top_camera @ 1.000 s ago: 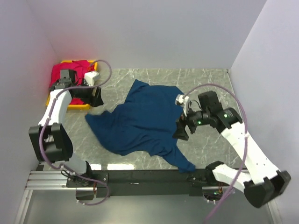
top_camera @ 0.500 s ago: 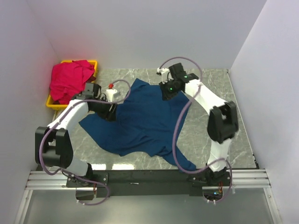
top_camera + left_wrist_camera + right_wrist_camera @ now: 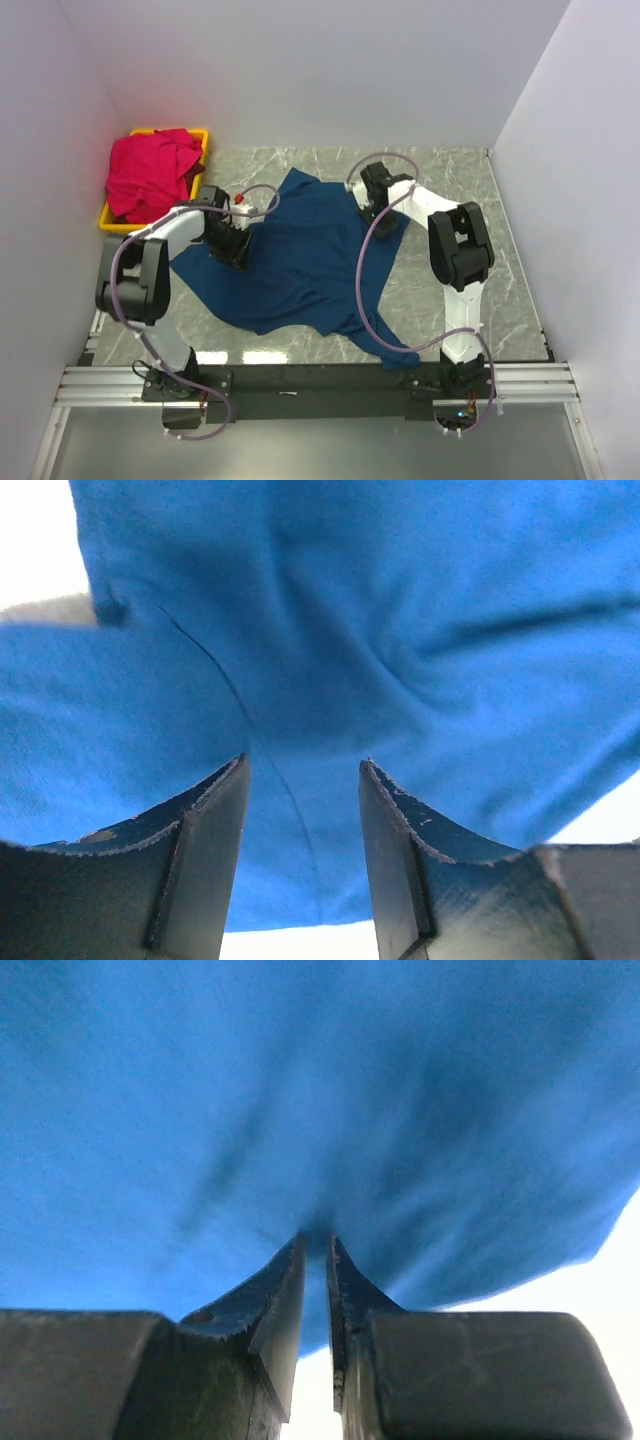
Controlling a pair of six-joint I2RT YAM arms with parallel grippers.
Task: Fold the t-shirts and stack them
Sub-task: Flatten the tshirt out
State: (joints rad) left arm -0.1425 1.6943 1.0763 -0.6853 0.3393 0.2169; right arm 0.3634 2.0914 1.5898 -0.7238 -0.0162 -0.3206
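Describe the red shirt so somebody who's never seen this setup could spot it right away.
Start at the marble-patterned table and go to its far left corner, where a yellow bin sits. The red-pink t-shirt is heaped in that bin, spilling over its rim. Unlike the navy t-shirt spread across the table, it is bright, crumpled and off the tabletop.

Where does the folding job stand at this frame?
Done: nothing; no fold or stack shows. In hand: the navy t-shirt lies spread and rumpled; the right gripper is shut and empty over its far right part, and the left gripper is open over the side nearest the bin. Left: fold it, then the red-pink t-shirt heaped in the yellow bin, and stack.
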